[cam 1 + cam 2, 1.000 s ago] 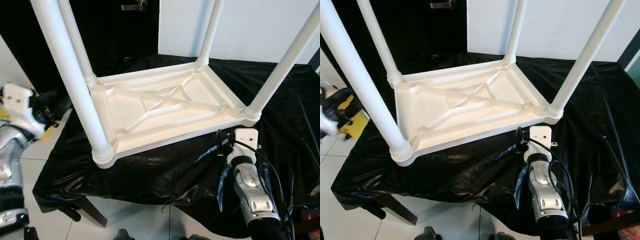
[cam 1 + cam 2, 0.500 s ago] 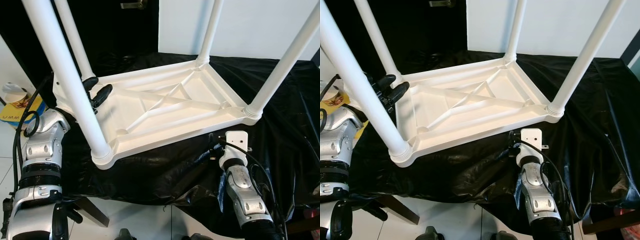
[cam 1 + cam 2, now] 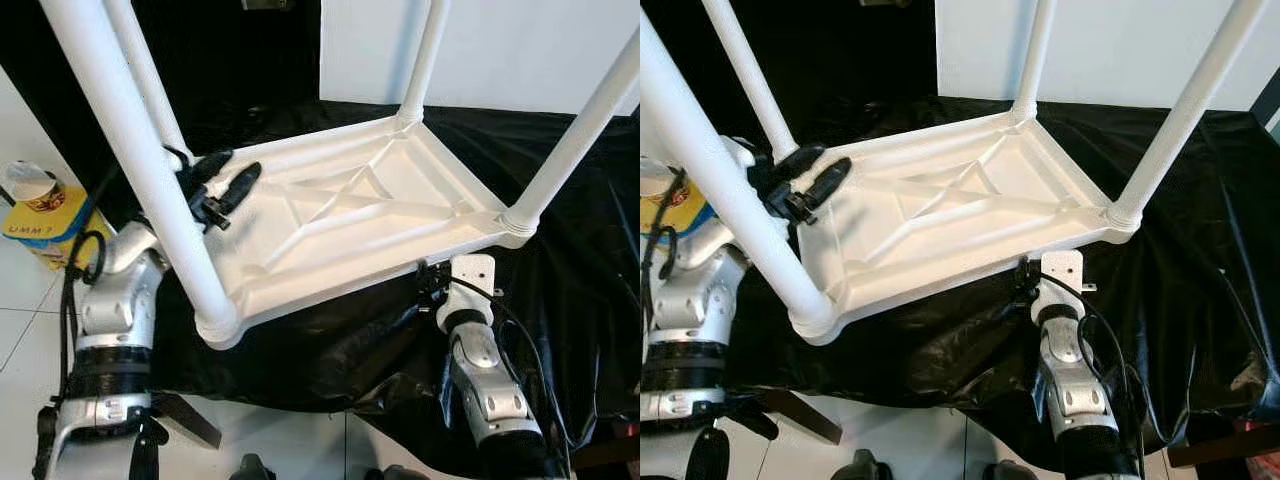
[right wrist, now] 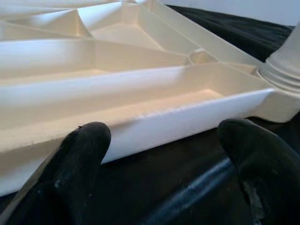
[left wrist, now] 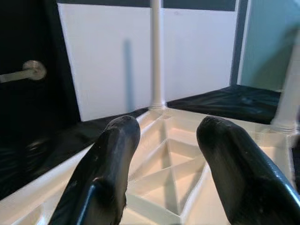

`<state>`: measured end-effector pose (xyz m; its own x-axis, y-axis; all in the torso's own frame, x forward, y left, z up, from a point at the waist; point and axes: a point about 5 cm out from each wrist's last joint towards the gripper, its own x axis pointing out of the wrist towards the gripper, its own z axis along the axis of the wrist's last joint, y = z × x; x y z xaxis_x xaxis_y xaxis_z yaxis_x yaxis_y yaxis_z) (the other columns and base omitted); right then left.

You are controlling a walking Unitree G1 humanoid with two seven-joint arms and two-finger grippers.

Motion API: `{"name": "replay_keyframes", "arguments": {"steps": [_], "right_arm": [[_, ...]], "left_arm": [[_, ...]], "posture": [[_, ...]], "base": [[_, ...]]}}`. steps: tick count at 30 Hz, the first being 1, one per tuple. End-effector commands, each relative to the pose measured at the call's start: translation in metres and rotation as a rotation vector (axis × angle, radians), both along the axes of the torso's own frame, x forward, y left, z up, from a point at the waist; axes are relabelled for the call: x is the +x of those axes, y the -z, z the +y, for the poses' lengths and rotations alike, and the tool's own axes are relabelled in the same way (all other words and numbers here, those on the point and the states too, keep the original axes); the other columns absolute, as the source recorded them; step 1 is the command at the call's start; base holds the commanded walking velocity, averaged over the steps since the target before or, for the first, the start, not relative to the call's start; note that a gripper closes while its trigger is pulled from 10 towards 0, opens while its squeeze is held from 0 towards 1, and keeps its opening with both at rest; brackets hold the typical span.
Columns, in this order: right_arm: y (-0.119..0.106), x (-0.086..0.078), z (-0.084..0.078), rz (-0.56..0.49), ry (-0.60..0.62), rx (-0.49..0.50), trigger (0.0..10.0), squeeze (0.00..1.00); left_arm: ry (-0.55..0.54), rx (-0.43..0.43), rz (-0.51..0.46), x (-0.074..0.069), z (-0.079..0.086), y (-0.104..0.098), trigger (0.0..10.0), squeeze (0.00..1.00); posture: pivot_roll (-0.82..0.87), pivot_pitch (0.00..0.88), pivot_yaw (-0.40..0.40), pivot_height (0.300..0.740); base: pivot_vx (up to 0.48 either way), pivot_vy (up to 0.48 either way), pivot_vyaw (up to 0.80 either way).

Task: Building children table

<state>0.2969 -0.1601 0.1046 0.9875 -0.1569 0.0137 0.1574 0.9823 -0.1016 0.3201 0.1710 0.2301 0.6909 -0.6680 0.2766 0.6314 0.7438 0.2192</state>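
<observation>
White plastic children's table [image 3: 350,215] lay upside down on a black plastic sheet [image 3: 560,260] that covered the tabletop, its ribbed underside facing up and its four round legs standing upward from the corners. The near-left leg [image 3: 140,170] rose just beside the left gripper [image 3: 222,183], between it and the camera; the far-left leg [image 3: 150,85] stood behind the jaws. The left gripper hovered over the left rim of the upturned table, its two black fingers [image 5: 110,173] spread apart with nothing between them, pointing across the crossed ribs toward the far-right leg [image 5: 156,56]. In the left wrist view the ribbed panel lay directly beneath and ahead of the open jaws.

The right gripper [image 4: 164,154] sat low at the near-right edge of the table, just in front of the long side rim [image 4: 187,122], jaws set wide and empty. The rim ran across between and just beyond the fingertips, apart from them, with the black sheet under them. The near-right leg socket [image 4: 283,70] stood off to one side of those jaws.

A yellow box with a paper cup on it [image 3: 40,205] rested on the floor, well beyond the left arm. A white wall [image 3: 520,50] and a dark door with a metal handle [image 5: 26,72] stood behind the table.
</observation>
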Motion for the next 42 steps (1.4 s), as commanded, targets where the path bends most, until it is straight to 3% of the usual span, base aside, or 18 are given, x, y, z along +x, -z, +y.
{"name": "replay_keyframes", "arguments": {"steps": [1, 3, 5, 8, 10, 15, 21, 26, 28, 30, 32, 33, 34, 36, 40, 42], "right_arm": [[0.003, 0.004, -0.001, 0.024, -0.002, -0.002, 10.0, 0.0], [0.003, 0.004, -0.001, 0.024, -0.002, -0.002, 10.0, 0.0], [0.004, 0.011, -0.002, 0.03, -0.024, -0.005, 10.0, 0.0], [0.004, 0.014, -0.001, 0.038, -0.038, -0.004, 10.0, 0.0], [0.005, 0.024, 0.001, 0.053, -0.082, 0.005, 10.0, 0.0], [0.005, 0.03, 0.0, 0.06, -0.105, 0.007, 10.0, 0.0], [0.002, 0.049, -0.005, 0.068, -0.113, 0.011, 10.0, 0.0], [0.0, 0.053, -0.006, 0.07, -0.116, 0.008, 10.0, 0.0], [0.0, 0.057, -0.003, 0.074, -0.138, 0.012, 10.0, 0.0], [0.0, 0.057, -0.003, 0.074, -0.138, 0.012, 10.0, 0.0], [0.001, 0.058, 0.003, 0.081, -0.183, 0.03, 10.0, 0.0], [0.001, 0.058, 0.003, 0.081, -0.183, 0.03, 10.0, 0.0], [0.002, 0.058, 0.007, 0.084, -0.211, 0.044, 10.0, 0.0], [0.002, 0.058, 0.007, 0.084, -0.211, 0.044, 10.0, 0.0], [0.004, 0.06, 0.019, 0.087, -0.282, 0.055, 10.0, 0.0], [0.004, 0.06, 0.021, 0.087, -0.293, 0.055, 10.0, 0.0]], "left_arm": [[0.064, 0.008, 0.007, -0.007, -0.017, 0.005, 10.0, 0.0], [0.064, 0.008, 0.007, -0.007, -0.017, 0.005, 10.0, 0.0], [0.091, -0.029, 0.009, -0.016, -0.035, 0.006, 10.0, 0.0], [0.105, -0.053, 0.011, -0.022, -0.045, 0.007, 10.0, 0.0], [0.117, -0.129, 0.022, -0.033, -0.069, 0.007, 10.0, 0.0], [0.116, -0.171, 0.028, -0.037, -0.083, 0.006, 10.0, 0.0], [0.145, -0.233, 0.035, -0.045, -0.119, 0.003, 10.0, 0.0], [0.153, -0.241, 0.035, -0.046, -0.13, 0.001, 10.0, 0.0], [0.179, -0.255, 0.036, -0.048, -0.15, -0.002, 10.0, 0.0], [0.179, -0.255, 0.036, -0.048, -0.15, -0.002, 10.0, 0.0], [0.24, -0.22, 0.037, -0.053, -0.174, 0.0, 10.0, 0.0], [0.24, -0.22, 0.037, -0.053, -0.174, 0.0, 10.0, 0.0], [0.271, -0.191, 0.042, -0.055, -0.185, 0.003, 10.0, 0.0], [0.271, -0.191, 0.042, -0.055, -0.185, 0.003, 10.0, 0.0], [0.345, -0.138, 0.046, -0.056, -0.212, 0.003, 10.0, 0.0], [0.359, -0.136, 0.046, -0.056, -0.218, 0.001, 10.0, 0.0]], "posture": [[0.01, 0.079, -0.009, 0.74], [0.01, 0.079, -0.009, 0.74], [0.02, 0.07, -0.015, 0.74], [0.02, 0.069, -0.016, 0.74], [0.04, 0.058, -0.02, 0.74], [0.05, 0.045, -0.021, 0.74], [0.07, 0.023, -0.026, 0.74], [0.07, 0.019, -0.029, 0.74], [0.08, 0.009, -0.035, 0.74], [0.08, 0.009, -0.035, 0.74], [0.09, 0.005, -0.042, 0.74], [0.09, 0.005, -0.042, 0.74], [0.09, 0.002, -0.039, 0.74], [0.09, 0.002, -0.039, 0.74], [0.08, 0.004, -0.021, 0.74], [0.08, 0.004, -0.021, 0.74]], "base": [[0.0, 0.0, 0.0], [0.0, 0.0, 0.0], [0.0, 0.0, 0.0], [0.0, 0.0, 0.0], [0.0, 0.0, 0.0], [0.0, 0.0, 0.0], [0.0, 0.0, 0.0], [0.0, 0.0, 0.0], [0.0, 0.0, 0.0], [0.0, 0.0, 0.0], [0.0, 0.0, 0.0], [0.0, 0.0, 0.0], [0.0, 0.0, 0.0], [0.0, 0.0, 0.0], [0.0, 0.0, 0.0], [0.0, 0.0, 0.0]]}}
